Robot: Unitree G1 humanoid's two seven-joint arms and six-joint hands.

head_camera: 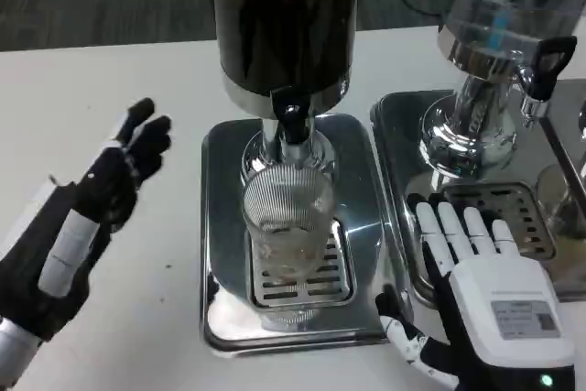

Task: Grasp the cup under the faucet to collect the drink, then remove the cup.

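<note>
Ribbed clear cup (pixel 286 249) stands upright on the grate of the centre drip tray (pixel 220 226), directly below the black faucet (pixel 291 123) of the dark dispenser (pixel 282 20), placed to catch the pour; it looks almost empty. Right hand (pixel 476 295) lies just right of the tray's right edge, fingers spread and straight, thumb angled toward the cup, holding nothing. Left hand (pixel 87 212) hovers well apart over the table's left side, fingers loosely apart, empty. Likely it is moving toward the faucet.

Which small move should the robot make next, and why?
Probably bring the left robot hand rightward to the faucet above the cup. The cup stands ungrasped on the drip tray under the faucet, and both hands are open beside it.
</note>
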